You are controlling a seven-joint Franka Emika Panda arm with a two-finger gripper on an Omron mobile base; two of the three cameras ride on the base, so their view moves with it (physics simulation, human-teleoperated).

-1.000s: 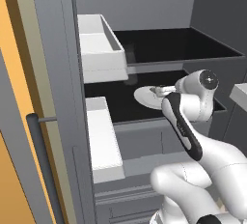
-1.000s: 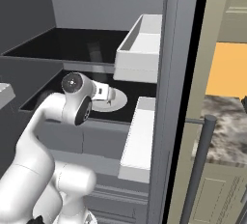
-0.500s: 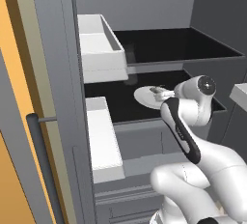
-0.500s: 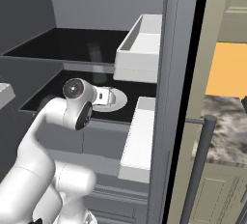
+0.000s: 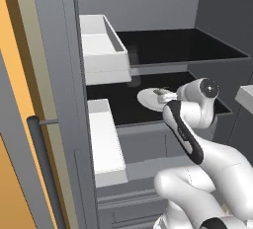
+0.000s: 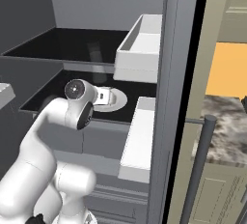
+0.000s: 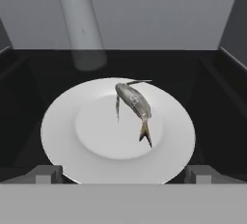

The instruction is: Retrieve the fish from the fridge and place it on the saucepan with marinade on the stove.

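In the hand view the gripper [image 7: 123, 174] stands fully open and empty, its 2 grey fingertips [image 7: 46, 174] wide apart at either side of the near rim of a round white plate [image 7: 62, 141]. The fish [image 7: 133, 103] lies on that plate, slightly right of its middle, tail toward the camera, apart from both tips. The plate sits on a black shelf [image 7: 29, 80] inside the fridge [image 5: 148, 6]; behind it a pale upright cylinder [image 7: 79, 25] stands near the grey back wall. From the left base view the arm reaches in over the lower shelf to the plate [image 5: 148, 98], with white door bins [image 5: 101, 50] on the open door [image 5: 54, 99] to the left.
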